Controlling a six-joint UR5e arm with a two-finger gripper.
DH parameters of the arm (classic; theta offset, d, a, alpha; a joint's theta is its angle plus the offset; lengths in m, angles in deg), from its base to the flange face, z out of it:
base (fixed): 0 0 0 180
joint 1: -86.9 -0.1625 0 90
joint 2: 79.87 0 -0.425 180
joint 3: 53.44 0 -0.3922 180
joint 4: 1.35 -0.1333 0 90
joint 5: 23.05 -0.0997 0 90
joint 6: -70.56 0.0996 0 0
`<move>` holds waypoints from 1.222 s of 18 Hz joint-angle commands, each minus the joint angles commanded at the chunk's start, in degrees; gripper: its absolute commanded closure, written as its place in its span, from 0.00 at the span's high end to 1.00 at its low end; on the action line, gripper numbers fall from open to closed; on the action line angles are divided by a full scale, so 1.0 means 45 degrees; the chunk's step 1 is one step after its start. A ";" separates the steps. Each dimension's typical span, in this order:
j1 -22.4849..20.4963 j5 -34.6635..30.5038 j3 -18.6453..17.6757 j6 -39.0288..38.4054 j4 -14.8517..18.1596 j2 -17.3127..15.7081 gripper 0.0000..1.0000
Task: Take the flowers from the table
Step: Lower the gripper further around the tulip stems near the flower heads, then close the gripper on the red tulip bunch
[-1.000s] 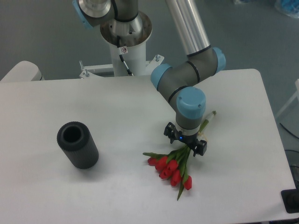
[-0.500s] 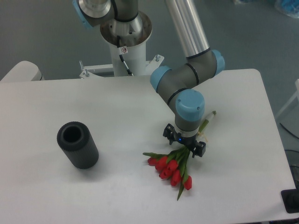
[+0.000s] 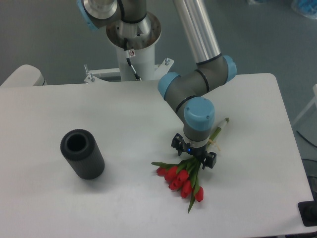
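Flowers (image 3: pixel 182 179) lie flat on the white counter (image 3: pixel 124 124), red heads fanned out toward the near edge, stems running up and back under the wrist; the cut stem ends (image 3: pixel 221 125) show on the far side of the arm. Fingers (image 3: pixel 194 154) point straight down over the stems just above the leaves, one black tip on each side of the bundle. They are merely straddling the stems. Black ribbed cylinder (image 3: pixel 82 153) stands upright well to the left of the fingers, open end facing up. Bare counter lies between cylinder and fingers, and beyond them toward the right edge.
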 joint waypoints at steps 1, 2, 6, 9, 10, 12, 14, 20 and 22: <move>0.0000 0.0000 0.0000 0.0019 -0.0001 0.0020 1.00; 0.0000 0.0000 -0.0019 0.0020 -0.0001 0.0020 1.00; 0.0020 -0.0020 -0.0097 -0.0019 -0.0059 0.0020 1.00; 0.0020 0.0000 -0.0058 -0.0020 -0.0118 0.0039 0.95; 0.0020 0.0000 -0.0039 -0.0020 -0.0118 0.0039 0.89; 0.0020 0.0000 0.0019 -0.0020 -0.0118 0.0039 0.75; 0.0020 0.0000 0.0059 0.0000 -0.0098 0.0039 0.65; 0.0000 0.0000 0.0117 0.0059 -0.0098 0.0059 0.43; 0.0000 0.0000 0.0156 0.0078 -0.0098 0.0039 0.39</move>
